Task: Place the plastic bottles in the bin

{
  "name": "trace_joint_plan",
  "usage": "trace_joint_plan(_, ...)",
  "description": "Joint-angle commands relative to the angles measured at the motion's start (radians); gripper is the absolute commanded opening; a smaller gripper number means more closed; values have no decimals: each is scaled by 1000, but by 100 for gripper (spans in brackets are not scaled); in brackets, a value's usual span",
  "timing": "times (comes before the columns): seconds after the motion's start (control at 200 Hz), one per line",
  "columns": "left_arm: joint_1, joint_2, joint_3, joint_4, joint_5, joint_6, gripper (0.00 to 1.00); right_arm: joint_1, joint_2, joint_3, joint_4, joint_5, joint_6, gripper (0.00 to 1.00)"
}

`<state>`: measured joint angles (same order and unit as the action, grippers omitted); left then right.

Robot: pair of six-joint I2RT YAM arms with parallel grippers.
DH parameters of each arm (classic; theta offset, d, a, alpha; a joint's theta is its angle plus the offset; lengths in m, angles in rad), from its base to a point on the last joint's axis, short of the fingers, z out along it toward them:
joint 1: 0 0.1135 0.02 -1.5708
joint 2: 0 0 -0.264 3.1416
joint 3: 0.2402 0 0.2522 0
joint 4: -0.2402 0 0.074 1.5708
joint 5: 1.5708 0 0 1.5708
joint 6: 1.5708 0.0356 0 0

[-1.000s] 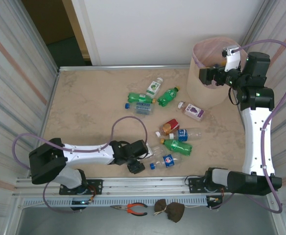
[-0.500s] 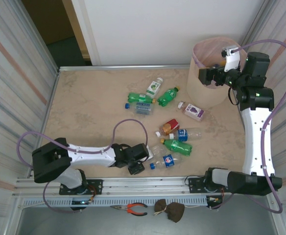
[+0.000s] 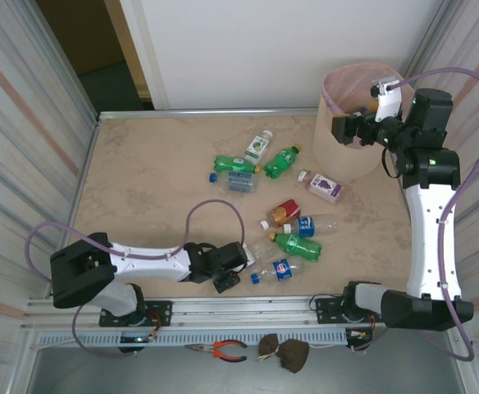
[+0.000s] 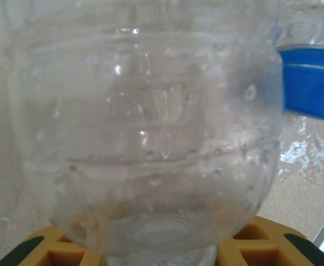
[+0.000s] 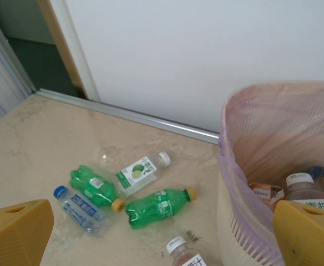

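The left pincer (image 3: 230,277) is clamped on 1 clear bottle (image 4: 145,138), apparently at its narrow neck end. The bin (image 3: 338,156) stands well away from it, beneath the wide-open, empty right pincer (image 3: 348,129).

— Bin condition?
— The beige bin (image 3: 344,158), pink liner folding over its rim, is standing upright at the table's (image 3: 157,185) far right, holding a white-capped bottle (image 5: 300,187).
— Loose bottles?
— Lying on their sides. A purple-labelled bottle (image 3: 324,187) is resting beside the bin. A lime-labelled bottle (image 3: 258,147), green bottle (image 3: 233,165), second green bottle (image 3: 281,161) and blue-capped bottle (image 3: 235,181) are clustering mid-table. A red-labelled bottle (image 3: 285,212), blue-labelled bottle (image 3: 309,224) and third green bottle (image 3: 297,245) are lying nearer. A clear bottle (image 4: 145,149) is sitting between the left gripper's (image 4: 151,252) fingers.
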<state>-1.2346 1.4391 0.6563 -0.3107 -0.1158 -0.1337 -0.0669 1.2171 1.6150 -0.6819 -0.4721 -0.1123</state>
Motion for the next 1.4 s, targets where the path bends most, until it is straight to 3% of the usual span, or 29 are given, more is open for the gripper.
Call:
trace_joint_plan(0.0, -2, -58, -23, -22, -62, -32, 28, 12, -31, -2, -4, -4, 8, 100)
trace_joint_plan(0.376, -1, -297, -12, 2, -166, 11, 24, 60, -67, -26, 29, -30, 56, 100)
trace_joint_plan(0.591, 13, -394, 48, 131, -182, 121, 24, 86, -129, -111, 169, -147, 157, 100)
trace_joint_plan(0.917, 133, -458, 85, 474, 60, 202, 24, 171, -261, -253, 451, -289, 326, 100)
trace_joint_plan(1.082, 196, -450, 161, 503, 193, 216, 24, 251, -321, -289, 547, -330, 359, 99)
trace_joint_plan(1.393, 218, -424, 289, 607, 417, 249, 23, 425, -358, -312, 648, -413, 418, 99)
